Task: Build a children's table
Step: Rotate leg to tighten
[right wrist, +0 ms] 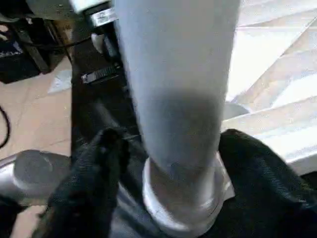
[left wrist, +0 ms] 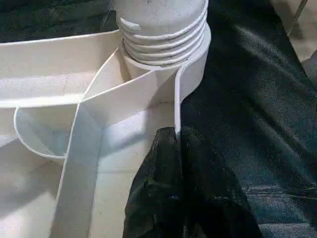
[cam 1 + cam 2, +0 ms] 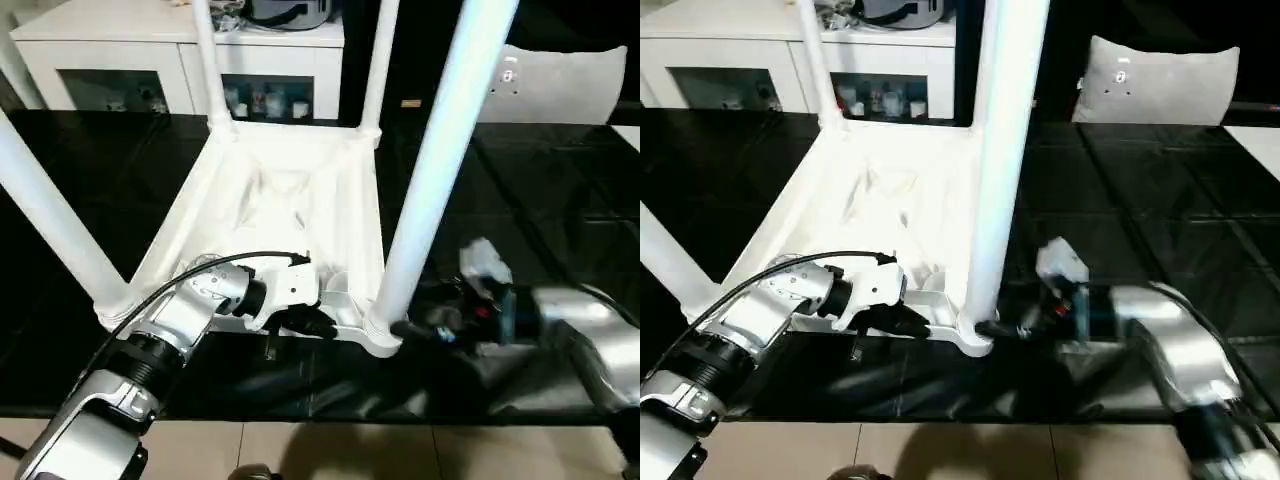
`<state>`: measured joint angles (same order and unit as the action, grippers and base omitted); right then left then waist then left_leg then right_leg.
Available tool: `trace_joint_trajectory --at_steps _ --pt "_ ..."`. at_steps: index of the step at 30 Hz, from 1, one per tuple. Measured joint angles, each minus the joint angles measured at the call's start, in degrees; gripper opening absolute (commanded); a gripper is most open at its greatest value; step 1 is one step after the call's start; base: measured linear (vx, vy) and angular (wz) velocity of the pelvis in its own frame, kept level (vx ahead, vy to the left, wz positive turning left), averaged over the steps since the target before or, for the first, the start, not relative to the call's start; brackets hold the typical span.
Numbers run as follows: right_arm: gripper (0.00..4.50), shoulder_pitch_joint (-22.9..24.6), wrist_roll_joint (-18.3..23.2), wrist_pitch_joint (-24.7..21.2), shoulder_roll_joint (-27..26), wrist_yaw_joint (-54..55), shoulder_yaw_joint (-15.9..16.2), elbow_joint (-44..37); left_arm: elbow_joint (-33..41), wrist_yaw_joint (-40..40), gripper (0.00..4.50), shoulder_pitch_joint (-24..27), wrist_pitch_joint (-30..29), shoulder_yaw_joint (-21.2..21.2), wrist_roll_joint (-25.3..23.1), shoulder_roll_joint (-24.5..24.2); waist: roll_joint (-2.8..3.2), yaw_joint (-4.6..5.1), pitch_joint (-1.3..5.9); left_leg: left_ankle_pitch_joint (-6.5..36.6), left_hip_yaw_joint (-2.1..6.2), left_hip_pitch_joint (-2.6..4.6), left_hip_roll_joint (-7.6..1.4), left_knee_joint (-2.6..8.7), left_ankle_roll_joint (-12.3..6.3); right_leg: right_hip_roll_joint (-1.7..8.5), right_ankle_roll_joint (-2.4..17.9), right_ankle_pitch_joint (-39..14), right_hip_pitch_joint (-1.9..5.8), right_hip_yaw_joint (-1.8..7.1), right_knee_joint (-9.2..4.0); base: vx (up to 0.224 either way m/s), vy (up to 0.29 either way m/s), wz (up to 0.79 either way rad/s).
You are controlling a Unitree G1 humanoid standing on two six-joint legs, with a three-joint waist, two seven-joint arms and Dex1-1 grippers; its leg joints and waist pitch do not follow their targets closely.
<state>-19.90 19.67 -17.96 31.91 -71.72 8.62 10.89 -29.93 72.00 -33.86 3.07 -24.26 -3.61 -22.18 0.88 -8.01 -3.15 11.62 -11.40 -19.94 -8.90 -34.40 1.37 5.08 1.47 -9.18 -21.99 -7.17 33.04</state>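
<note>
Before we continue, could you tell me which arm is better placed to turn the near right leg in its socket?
The right: the right gripper straddles that leg just above its socket. The left gripper is pinching the tabletop's rim.

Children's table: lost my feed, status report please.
Left gripper shut on the tabletop's rim. Right gripper straddling the near right leg at its socket. All four legs upright. Nothing in the way.

Light falls from overhead, bright on the white table top [image 3: 290, 190], which washes out to near glare. The black counter [image 3: 540, 190] throws back soft sheen in patches. The right gripper [image 3: 415, 328] smears with motion blur, and up close the leg [image 1: 178, 89] looks soft and grey-shadowed.
</note>
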Motion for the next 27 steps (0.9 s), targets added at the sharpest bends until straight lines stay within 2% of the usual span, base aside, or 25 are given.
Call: trace_joint_trajectory --at_steps 6,7,8,10,11,14,16,20,23,25,27 --pt "2.63 -0.72 -0.06 0.04 -0.34 -1.36 0.86 1.76 0.98 0.69 0.0 0.0 -0.02 -0.52 0.05 -0.63 -0.01 -0.04 0.0 0.01 0.0 -0.03 0.0 0.01 -0.01 0.01 0.0 0.0 0.0 0.0 0.02 0.0 0.0 0.0" --pt "2.41 -0.73 -0.01 -0.04 -0.34 -1.58 0.86 1.77 1.1 0.94 0.0 0.0 -0.26 -0.52 0.13 -0.69 -0.01 -0.03 0.0 0.01 0.0 -0.03 0.0 0.05 0.0 0.0 0.0 0.0 -0.01 0.0 0.03 0.0 0.0 0.0" --pt "2.37 -0.82 0.01 -0.12 -0.34 -1.72 0.85 1.86 1.33 1.12 0.0 0.09 -0.66 -0.51 0.34 -0.77 0.0 -0.05 0.0 0.02 0.0 -0.03 0.0 0.1 0.0 0.0 0.01 0.0 -0.03 0.0 0.04 0.0 0.0 0.0" --pt "2.29 -1.09 0.23 -0.56 -0.34 -1.89 0.83 2.23 1.83 1.34 0.0 0.2 -2.36 -0.44 0.74 -0.79 0.01 -0.08 0.01 0.02 0.0 -0.03 0.0 0.16 0.0 0.0 0.0 0.0 -0.05 0.0 0.06 0.0 0.0 0.0" --pt "2.08 -1.08 0.47 -0.73 -0.37 -1.89 0.8 2.29 2.2 1.41 0.0 0.27 -3.36 -0.38 1.13 -0.79 0.01 -0.09 0.01 0.02 0.0 -0.04 0.0 0.17 0.01 0.0 0.0 -0.01 -0.06 -0.01 0.05 0.0 0.0 0.0" --pt "2.01 -0.45 0.8 -2.53 -2.32 0.91 -0.3 1.91 3.67 1.26 0.0 0.61 -9.5 0.94 1.83 -0.16 0.02 0.09 0.01 0.01 -0.01 -0.02 0.0 0.17 0.01 0.0 0.02 0.0 -0.07 0.0 0.06 0.0 0.0 0.0" --pt "1.96 -0.4 0.37 -3.03 -4.17 4.83 -0.66 1.62 3.85 -0.08 0.0 0.59 -12.52 1.81 1.83 0.31 0.04 0.76 0.03 -0.01 -0.01 0.0 0.0 0.16 0.04 0.0 0.05 0.01 -0.03 0.0 0.07 0.0 0.0 0.0" --pt "1.93 -2.22 -2.62 -7.38 -12.65 22.78 -4.67 2.88 1.34 -10.63 0.0 -1.02 -19.81 4.97 0.42 4.97 0.09 3.41 -0.02 -0.04 0.02 0.2 0.0 -0.08 0.08 0.01 0.03 0.0 -0.02 -0.07 -0.02 0.0 0.0 0.0" --pt "1.92 -4.29 -5.13 -9.15 -16.52 33.72 -6.35 3.77 -1.26 -17.86 0.0 -2.53 -22.32 6.06 -0.07 9.96 0.2 5.11 -0.06 -0.04 0.46 -0.05 -0.05 -0.1 0.08 0.15 -0.01 -0.02 0.16 -1.03 -0.9 0.0 0.0 0.0" --pt "1.92 -5.35 -6.07 -9.65 -18.56 39.05 -7.3 4.59 -2.84 -21.63 0.0 -3.26 -22.71 6.42 -0.32 12.27 0.23 5.54 -0.07 -0.04 0.77 -0.16 -0.1 -0.09 0.07 0.24 -0.01 -0.02 0.33 -1.6 -1.37 0.0 0.0 0.0" --pt "1.92 -5.57 -6.5 -9.33 -20.25 42.97 -8.44 5.04 -3.6 -24.18 0.0 -3.61 -22.7 6.41 -0.79 13.65 0.32 5.91 -0.11 -0.03 1.0 -0.15 -0.1 -0.01 0.07 0.21 -0.01 -0.01 0.58 -1.8 -1.72 0.0 0.0 0.0"
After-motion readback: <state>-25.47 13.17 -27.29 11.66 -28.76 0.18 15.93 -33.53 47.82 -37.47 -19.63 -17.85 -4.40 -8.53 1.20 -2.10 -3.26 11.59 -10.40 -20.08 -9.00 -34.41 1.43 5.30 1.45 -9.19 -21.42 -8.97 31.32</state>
